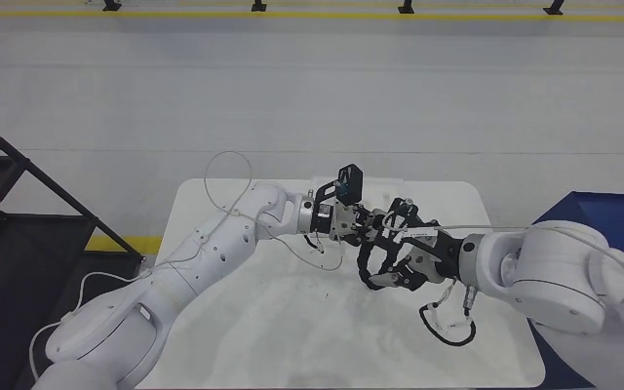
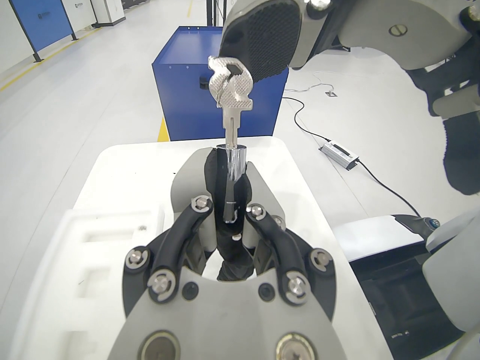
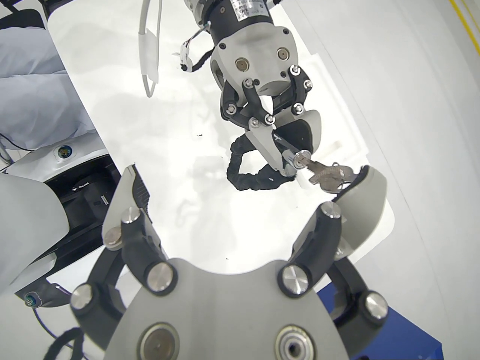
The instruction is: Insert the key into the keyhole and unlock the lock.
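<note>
Lock (image 2: 235, 166): clamped in the closed fingers of the left gripper (image 2: 228, 189), keyhole (image 3: 301, 159) end just past its fingertips. Key (image 2: 231, 95): blade only partly in the keyhole, bow (image 3: 330, 176) against one pad (image 2: 262, 35) of the right gripper (image 3: 249, 181), spread wide and grasping nothing. Likely trouble: closing off-centre on the bow, levering the shallow key out; turning before full seating, jamming or twisting the lock in its clamp.

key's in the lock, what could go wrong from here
The right gripper is open, with just one pad at the key, so it may get nudged rather than turned. Part of the blade shows outside the lock; turning could jam. The left gripper holds the lock off the table, so it might twist.
</note>
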